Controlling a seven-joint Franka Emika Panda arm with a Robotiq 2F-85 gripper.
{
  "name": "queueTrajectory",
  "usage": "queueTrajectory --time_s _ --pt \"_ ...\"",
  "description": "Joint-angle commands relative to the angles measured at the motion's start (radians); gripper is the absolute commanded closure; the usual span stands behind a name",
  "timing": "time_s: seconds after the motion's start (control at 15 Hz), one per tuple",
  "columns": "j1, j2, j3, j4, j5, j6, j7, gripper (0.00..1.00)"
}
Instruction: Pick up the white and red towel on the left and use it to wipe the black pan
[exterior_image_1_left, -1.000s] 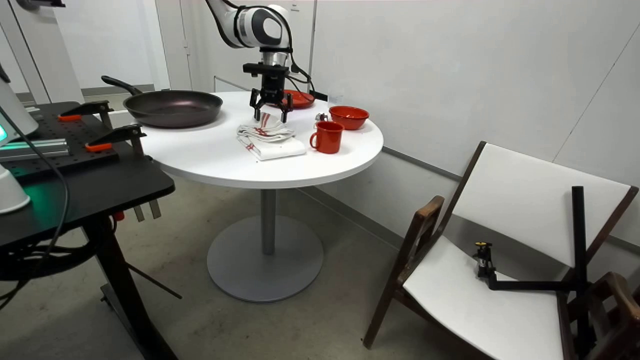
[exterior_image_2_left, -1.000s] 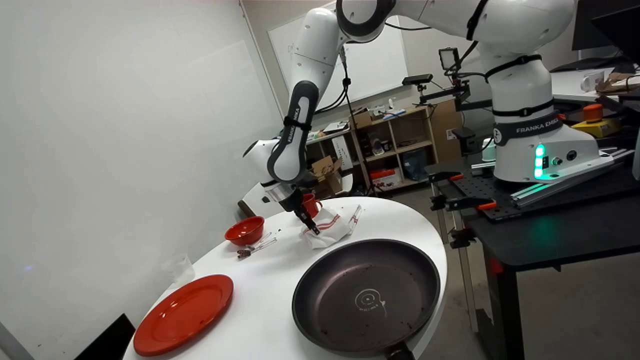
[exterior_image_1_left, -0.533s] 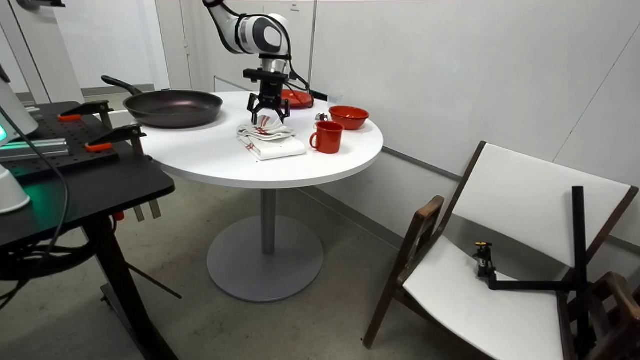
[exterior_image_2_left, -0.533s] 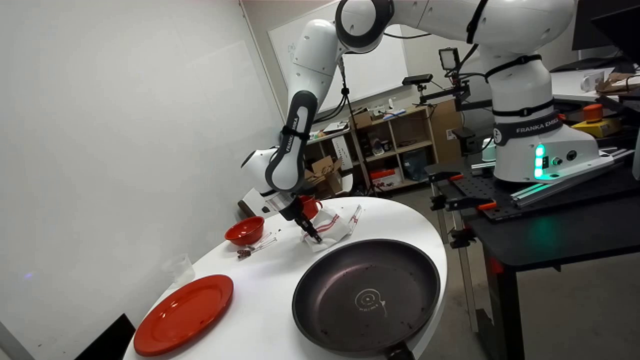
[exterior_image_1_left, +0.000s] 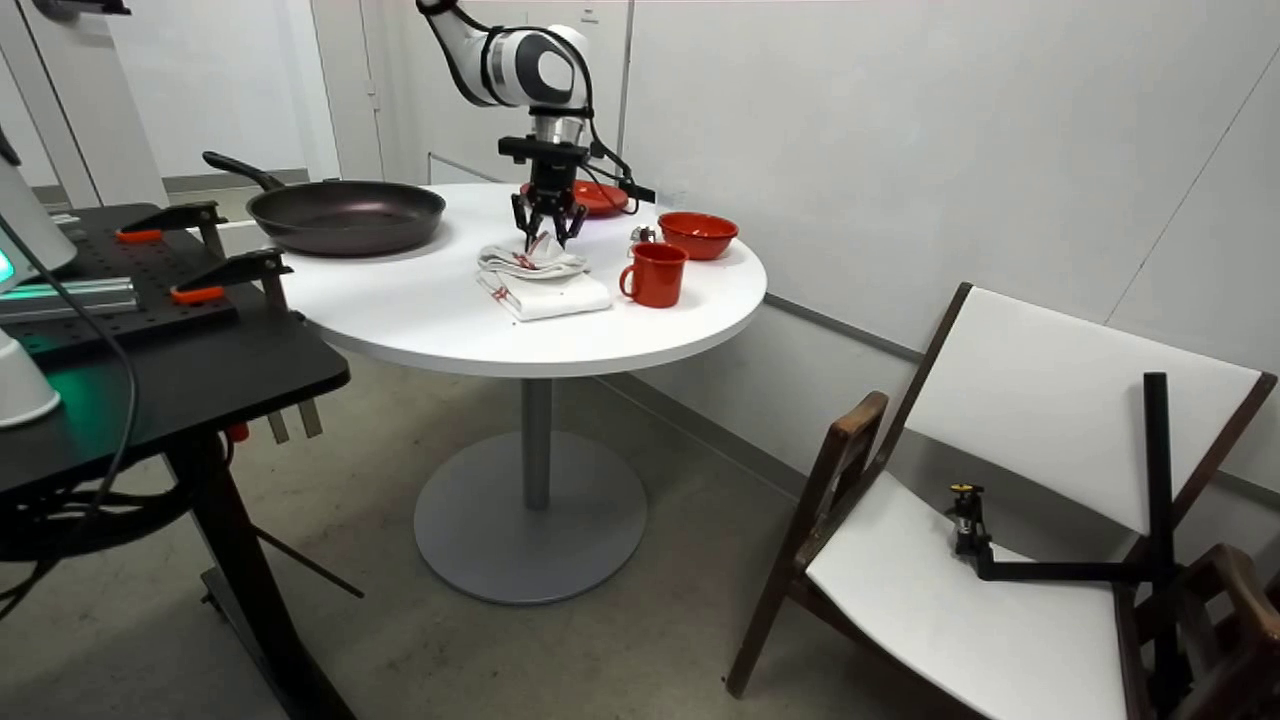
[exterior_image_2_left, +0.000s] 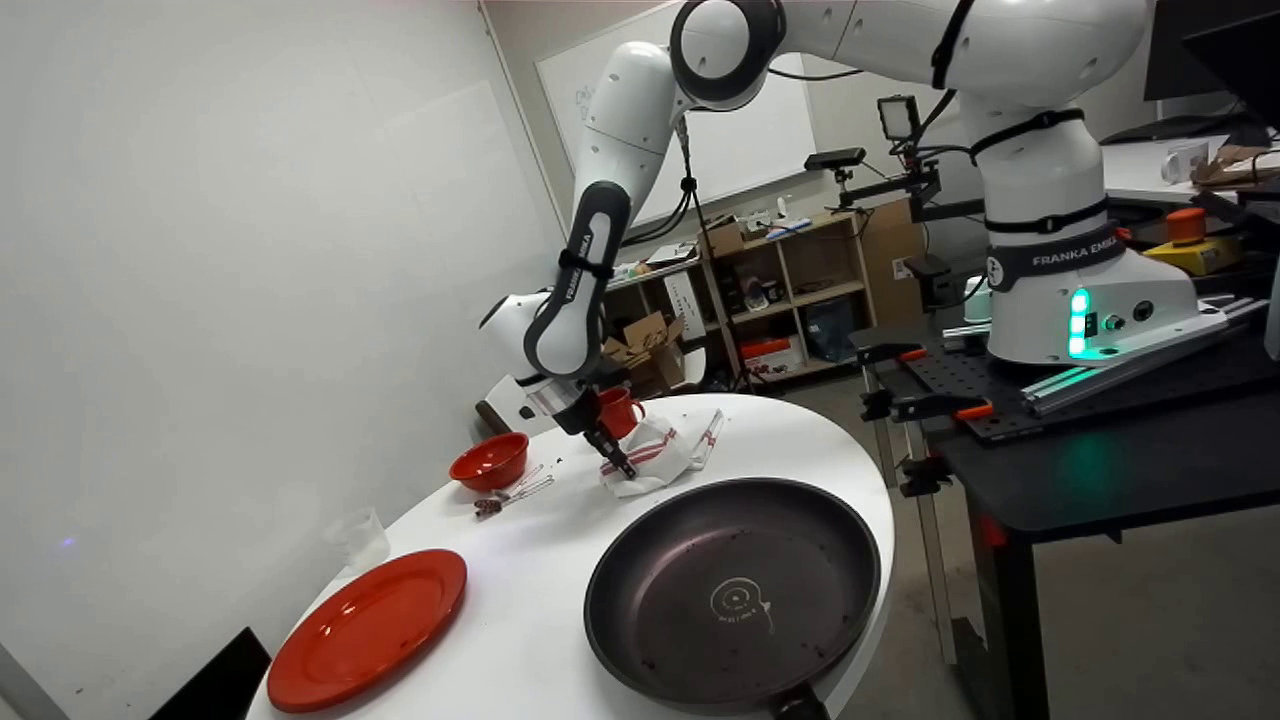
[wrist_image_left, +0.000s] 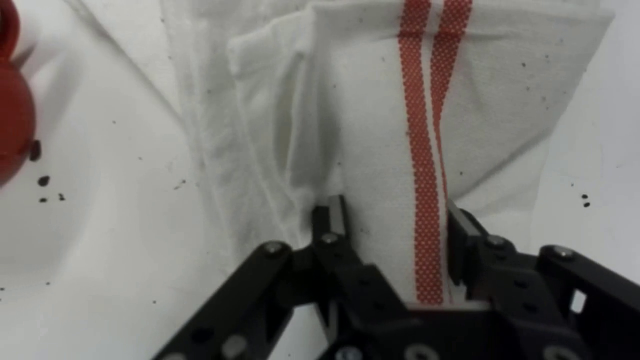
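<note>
The white towel with red stripes (exterior_image_1_left: 528, 262) lies on the round table, a bunched part resting against a flatter folded part; whether these are one cloth I cannot tell. My gripper (exterior_image_1_left: 546, 241) points down onto the far end of the bunched part. Seen from the wrist, a raised fold of the towel (wrist_image_left: 385, 150) runs between the two fingers of my gripper (wrist_image_left: 393, 210). The jaws are partly closed with a wide gap; the right finger (wrist_image_left: 462, 225) appears to touch the striped edge. In both exterior views the black pan (exterior_image_2_left: 735, 560) sits on the table, dark specks inside it.
A red mug (exterior_image_1_left: 658, 275) stands close beside the towel. Behind it are a red bowl (exterior_image_1_left: 698, 236) and a whisk-like utensil (exterior_image_2_left: 515, 495). A red plate (exterior_image_2_left: 368, 630) and a clear cup (exterior_image_2_left: 360, 540) stand farther along the table. The pan's handle (exterior_image_1_left: 243, 169) sticks out past the table.
My gripper has come down to the towel and shifted slightly. Its fingers have drawn closer together, and the towel's fold now rises between them.
</note>
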Motion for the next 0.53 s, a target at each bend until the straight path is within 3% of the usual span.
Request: queueTrajectory --time_s 0.0,0.13,0.47 --pt "-0.024 0.014 0.019 0.022 0.037 -0.005 -0.036 0.86" --pt "-0.034 -0.001 0.026 0.006 0.048 0.005 -0.039 0.97" --pt "-0.064 -0.107 0.056 -0.128 0.117 0.072 -0.024 0.95"
